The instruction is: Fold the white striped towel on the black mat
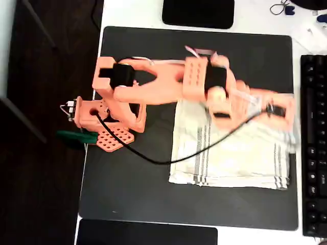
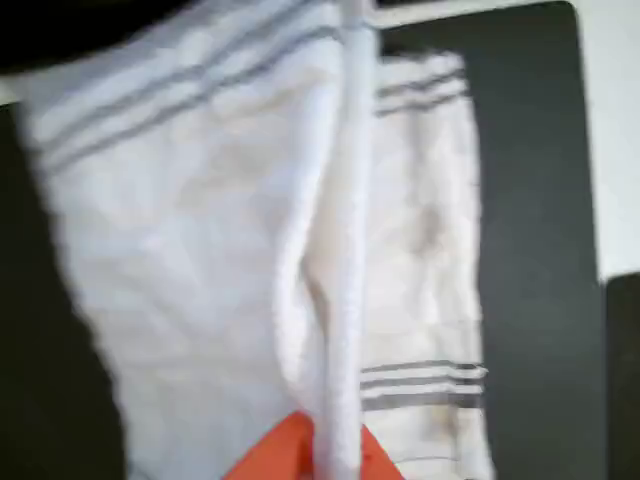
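The towel (image 1: 230,153) lies on the right part of the mat (image 1: 133,194). In the wrist view the gripper (image 2: 300,450) pinches a raised fold of it.

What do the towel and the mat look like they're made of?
The towel looks like soft woven cloth, probably cotton: cream-white, wrinkled, with thin grey stripes, draping where it is lifted. The mat looks like matte black rubber or foam-backed fabric: flat, no shine, rounded corners.
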### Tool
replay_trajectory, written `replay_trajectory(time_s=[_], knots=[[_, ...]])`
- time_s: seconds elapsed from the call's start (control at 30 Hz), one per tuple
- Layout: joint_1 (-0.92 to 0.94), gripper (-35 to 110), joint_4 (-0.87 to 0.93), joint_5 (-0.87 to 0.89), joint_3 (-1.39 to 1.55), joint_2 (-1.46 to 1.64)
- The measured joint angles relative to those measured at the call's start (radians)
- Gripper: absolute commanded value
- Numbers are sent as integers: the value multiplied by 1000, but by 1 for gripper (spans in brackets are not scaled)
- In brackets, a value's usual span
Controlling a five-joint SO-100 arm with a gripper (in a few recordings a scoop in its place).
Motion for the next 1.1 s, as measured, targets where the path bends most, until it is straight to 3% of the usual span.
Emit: replay_trajectory(time_s=[0.27, 0.43, 0.57, 1.1], knots=[[190, 0, -126, -137, 95, -49], [272, 16, -291, -169, 202, -60], [314, 17, -407, -196, 270, -67], [290, 15, -179, -206, 428, 272]])
